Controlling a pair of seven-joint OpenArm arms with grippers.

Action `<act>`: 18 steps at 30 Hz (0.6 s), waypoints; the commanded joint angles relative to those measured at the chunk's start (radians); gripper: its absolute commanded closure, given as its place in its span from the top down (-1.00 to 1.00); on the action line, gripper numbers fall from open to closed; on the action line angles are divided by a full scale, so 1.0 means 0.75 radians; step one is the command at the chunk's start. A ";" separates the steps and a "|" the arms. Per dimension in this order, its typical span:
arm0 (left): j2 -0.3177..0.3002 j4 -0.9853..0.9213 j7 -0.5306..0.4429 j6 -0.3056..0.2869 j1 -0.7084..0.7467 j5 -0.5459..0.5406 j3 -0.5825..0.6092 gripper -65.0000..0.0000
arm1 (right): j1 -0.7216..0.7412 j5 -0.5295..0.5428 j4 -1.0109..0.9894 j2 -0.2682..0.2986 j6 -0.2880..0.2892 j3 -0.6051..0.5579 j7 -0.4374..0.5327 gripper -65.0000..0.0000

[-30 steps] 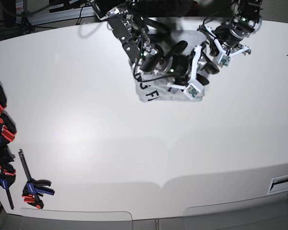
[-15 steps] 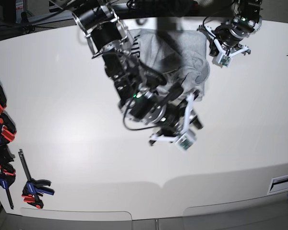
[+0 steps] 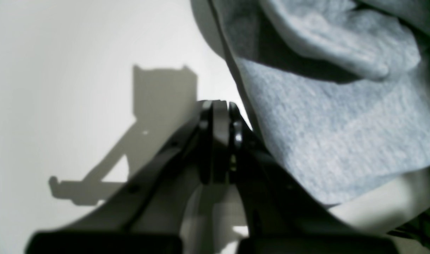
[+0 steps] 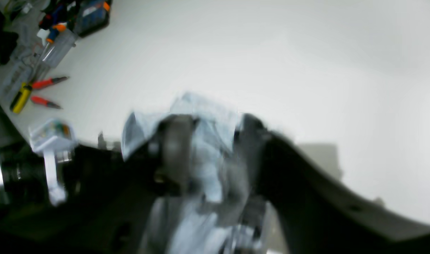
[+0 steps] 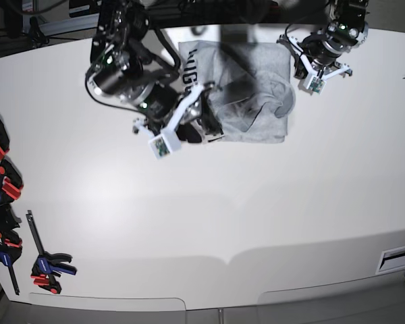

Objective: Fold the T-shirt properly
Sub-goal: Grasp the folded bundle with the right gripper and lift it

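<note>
The light heather-grey T-shirt lies bunched at the table's far centre, with black lettering showing on its left part. My right gripper is at the shirt's front left edge. In the blurred right wrist view, grey cloth sits between the fingers, which stand open over the shirt. My left gripper is at the shirt's right edge. In the left wrist view its fingers are pressed together with nothing between them, and the shirt lies just beside them.
Red, blue and black clamps lie along the table's left edge, with one more near the front left. Hand tools lie at the table's edge in the right wrist view. A label sits at the front right.
My right arm swung out over the table's middle, then back left to the shirt's front left edge. The shirt now has more grey showing. The left arm stayed put.
</note>
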 commanded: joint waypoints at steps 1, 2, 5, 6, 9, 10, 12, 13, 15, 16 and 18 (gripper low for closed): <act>-0.012 0.019 -0.002 0.000 0.003 -0.007 -0.006 -1.00 | -0.019 0.014 0.024 0.014 0.011 -0.001 0.039 -0.05; -0.012 0.019 -0.002 0.000 0.003 -0.007 -0.006 -1.00 | -0.046 0.008 0.024 0.027 0.011 -0.001 0.046 0.02; -0.012 0.019 -0.002 -0.001 0.003 -0.007 -0.006 -1.00 | -0.114 0.006 0.024 0.030 0.011 -0.002 0.050 0.03; -0.012 0.019 -0.002 0.000 0.003 -0.007 -0.006 -1.00 | -0.131 0.006 0.024 0.030 0.011 -0.002 0.062 0.03; -0.012 0.019 -0.002 0.000 0.003 -0.007 -0.006 -1.00 | -0.152 -0.049 0.021 0.030 0.011 -0.002 0.156 0.03; -0.012 0.019 -0.002 -0.001 0.003 -0.007 -0.006 -1.00 | -0.152 -0.070 0.017 0.030 0.011 -0.002 0.191 0.03; -0.012 0.019 -0.004 -0.001 0.002 -0.007 -0.006 -1.00 | -0.141 -0.075 0.005 0.030 0.011 -0.007 0.195 0.03; -0.012 0.019 -0.009 -0.001 0.003 -0.007 -0.006 -1.00 | -0.139 -0.077 -0.006 0.030 0.011 -0.014 0.192 0.03; -0.012 0.019 -0.012 0.000 0.002 -0.007 -0.006 -1.00 | -0.137 -0.105 -0.040 0.030 0.011 -0.033 0.207 0.03; -0.012 0.019 -0.012 0.000 0.003 -0.007 -0.006 -1.00 | -0.137 -0.122 -0.064 0.030 0.011 -0.043 0.229 0.03; -0.012 0.019 -0.012 0.000 0.003 -0.007 -0.006 -1.00 | -0.131 -0.144 -0.116 0.030 0.011 -0.068 0.268 0.03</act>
